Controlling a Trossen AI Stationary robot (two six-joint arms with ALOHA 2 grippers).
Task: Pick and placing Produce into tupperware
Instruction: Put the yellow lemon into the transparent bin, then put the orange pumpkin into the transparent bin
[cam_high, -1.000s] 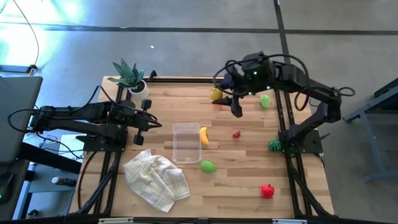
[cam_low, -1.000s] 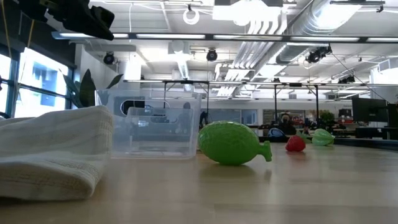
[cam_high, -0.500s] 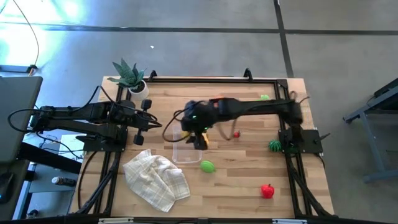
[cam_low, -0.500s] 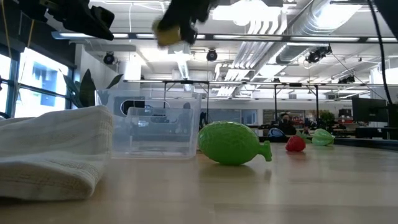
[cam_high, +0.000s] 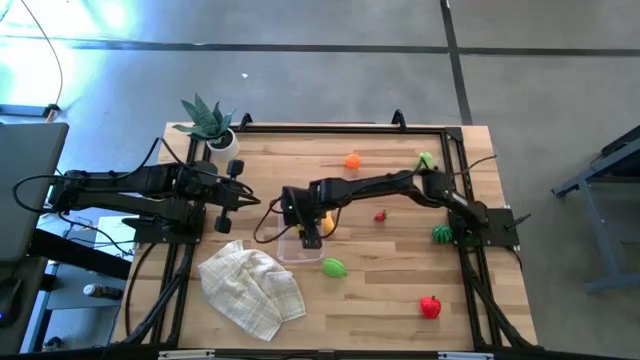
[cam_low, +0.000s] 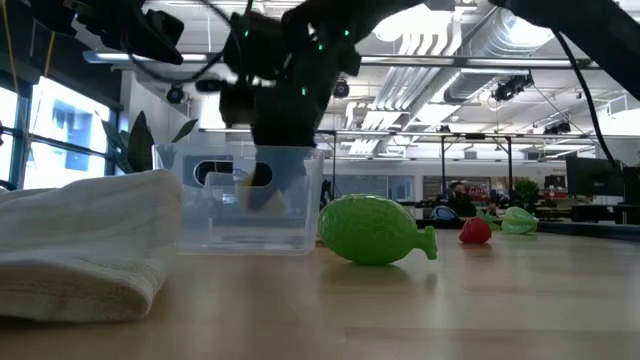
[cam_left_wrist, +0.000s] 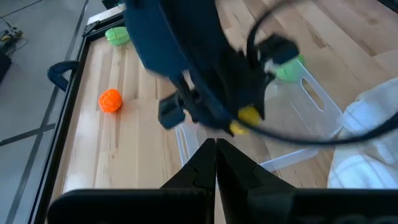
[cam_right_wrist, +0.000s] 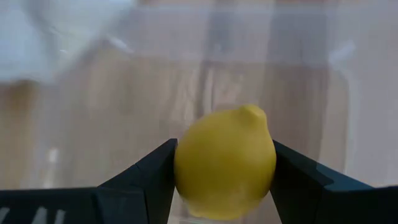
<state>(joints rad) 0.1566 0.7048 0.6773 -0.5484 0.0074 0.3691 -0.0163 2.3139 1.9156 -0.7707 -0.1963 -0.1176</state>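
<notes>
Lemon (cam_right_wrist: 225, 163) pinched in our right gripper (cam_high: 311, 232) hangs just inside the clear tupperware (cam_high: 296, 244), not yet released, while banana (cam_high: 327, 220), lime (cam_high: 333, 267), orange (cam_high: 352, 161) and red pepper (cam_high: 430, 307) await us, left gripper (cam_high: 240, 192) pressed together.

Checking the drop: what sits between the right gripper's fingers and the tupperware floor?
Only the lemon, clamped in the right gripper over the tupperware, as the right wrist view shows.

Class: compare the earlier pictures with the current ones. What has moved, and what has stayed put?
The right gripper, gripping the lemon, swung from the table's far side across to the tupperware and lowered into it. The left gripper, towel, banana and green fruit stayed put.
</notes>
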